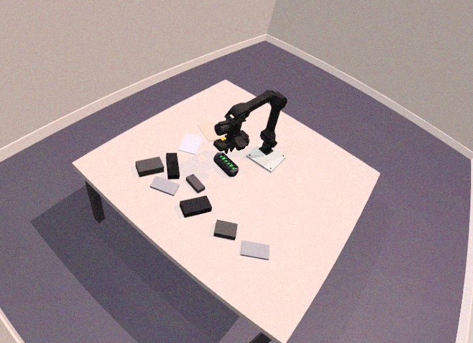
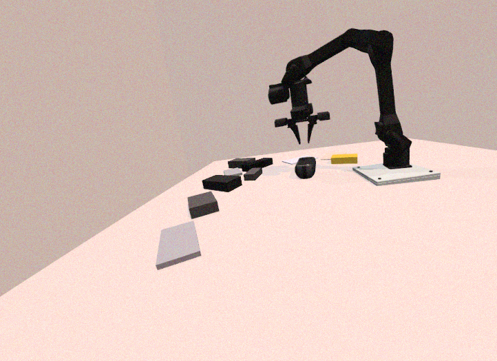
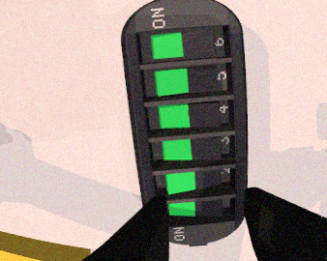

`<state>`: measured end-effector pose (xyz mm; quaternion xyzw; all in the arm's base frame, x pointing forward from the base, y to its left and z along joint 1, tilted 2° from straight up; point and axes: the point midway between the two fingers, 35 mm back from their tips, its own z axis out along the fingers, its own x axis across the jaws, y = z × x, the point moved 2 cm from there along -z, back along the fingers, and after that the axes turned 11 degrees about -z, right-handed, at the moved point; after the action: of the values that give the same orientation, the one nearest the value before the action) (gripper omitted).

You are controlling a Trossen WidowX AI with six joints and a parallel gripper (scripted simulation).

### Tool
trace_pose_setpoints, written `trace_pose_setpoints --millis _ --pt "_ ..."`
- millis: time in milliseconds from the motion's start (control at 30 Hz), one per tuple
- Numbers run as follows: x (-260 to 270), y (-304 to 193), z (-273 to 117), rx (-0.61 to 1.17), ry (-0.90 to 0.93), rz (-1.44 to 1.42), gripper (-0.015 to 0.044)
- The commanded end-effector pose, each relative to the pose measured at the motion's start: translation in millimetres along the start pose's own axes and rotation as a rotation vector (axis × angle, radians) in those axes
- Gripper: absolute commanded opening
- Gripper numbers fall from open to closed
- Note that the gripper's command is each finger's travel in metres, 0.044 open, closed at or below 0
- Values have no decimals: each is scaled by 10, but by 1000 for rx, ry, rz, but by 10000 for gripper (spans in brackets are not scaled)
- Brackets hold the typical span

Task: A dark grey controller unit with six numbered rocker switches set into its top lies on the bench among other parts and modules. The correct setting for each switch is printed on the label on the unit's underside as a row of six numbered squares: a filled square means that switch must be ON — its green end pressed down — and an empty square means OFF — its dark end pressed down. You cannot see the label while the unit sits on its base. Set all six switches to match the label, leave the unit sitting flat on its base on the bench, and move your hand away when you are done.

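The dark grey controller unit (image 1: pixel 225 164) (image 2: pixel 305 167) (image 3: pixel 193 166) sits on the bench (image 1: pixel 290 217) (image 2: pixel 321 249), switches upward, near the arm's base plate (image 1: pixel 270 165) (image 2: pixel 413 176). In the wrist view we read the numerals 6, 5 and 4 beside their rockers; the 3 and 2 are faint, and we cannot make out the numeral of the rocker nearest the gripper (image 1: pixel 228 150) (image 2: pixel 304 142) (image 3: pixel 206 193). All six rockers show green toward the side marked ON, but we cannot tell with certainty which ends are pressed. The underside label is hidden from us, and the unit's far end is cut off at the frame's upper edge. A dark fingertip covers part of the unit's near corner.

The gripper hangs above the unit, its fingers partly open and apart, with nothing held between them. Behind it, in the exterior view, a yellow block (image 1: pixel 223 139) (image 2: pixel 343 158) (image 3: pixel 18 253) lies on the bench; the arm covers most of it from the top, and the wrist view crops it. A pale sheet (image 1: pixel 190 143) (image 2: pixel 292 161) lies near the unit. Farther out we find a small grey block (image 1: pixel 195 183) (image 2: pixel 252 173), a black box (image 1: pixel 195 206) (image 2: pixel 221 182), a dark grey box (image 1: pixel 225 229) (image 2: pixel 203 204) and a light grey plate (image 1: pixel 254 250) (image 2: pixel 178 244).
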<state>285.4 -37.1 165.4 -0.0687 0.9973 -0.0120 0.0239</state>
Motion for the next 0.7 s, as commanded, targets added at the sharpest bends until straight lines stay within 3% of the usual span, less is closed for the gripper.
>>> trace_pose_setpoints --millis 0,33,500,667 --pt "1 1 -20 1 -5 1 20" --pt "1 1 -20 1 -5 1 0" --pt "1 1 -20 1 -5 1 0" --pt "-1 0 -5 0 -1 0 131"
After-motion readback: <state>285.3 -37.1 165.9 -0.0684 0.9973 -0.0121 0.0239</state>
